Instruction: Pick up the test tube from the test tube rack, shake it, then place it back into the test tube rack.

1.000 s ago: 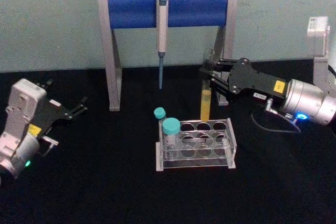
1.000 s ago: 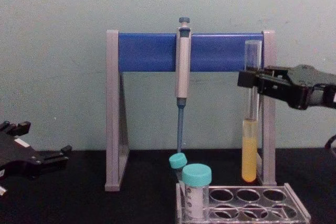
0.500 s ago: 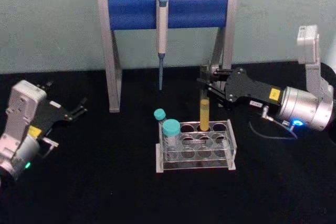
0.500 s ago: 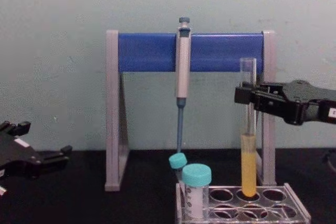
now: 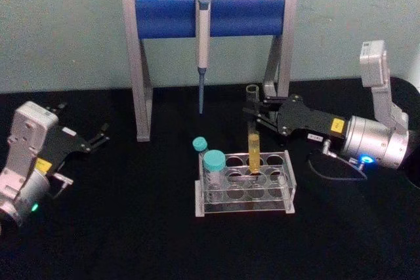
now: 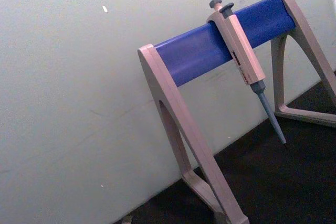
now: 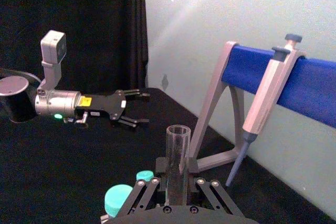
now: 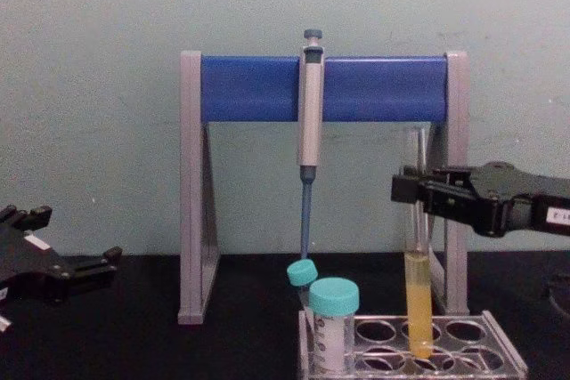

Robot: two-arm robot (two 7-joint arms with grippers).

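The test tube (image 5: pixel 252 137), clear with yellow liquid low down, stands upright with its lower end inside a hole of the clear test tube rack (image 5: pixel 281 185). My right gripper (image 5: pixel 254 113) reaches in from the right and is shut on the test tube's bare glass above the liquid. From the chest the test tube (image 8: pixel 417 282) drops into the test tube rack (image 8: pixel 485 351), held by the right gripper (image 8: pixel 413 191). The right wrist view looks down on the test tube's open mouth (image 7: pixel 177 153) between the fingers. My left gripper (image 5: pixel 85 121) rests open at the far left.
Two teal-capped vials (image 5: pixel 213 162) stand in the rack's left end. Behind the rack is the grey-and-blue pipette stand (image 5: pixel 164 14) with a pipette (image 5: pixel 203 31) hanging from its bar. The stand's right leg (image 5: pixel 279 57) is close behind the right gripper. The tabletop is black cloth.
The right gripper has come down and slightly forward with the test tube. The tube's bottom went from hanging above the rack to sitting inside a hole. The left arm has not moved.
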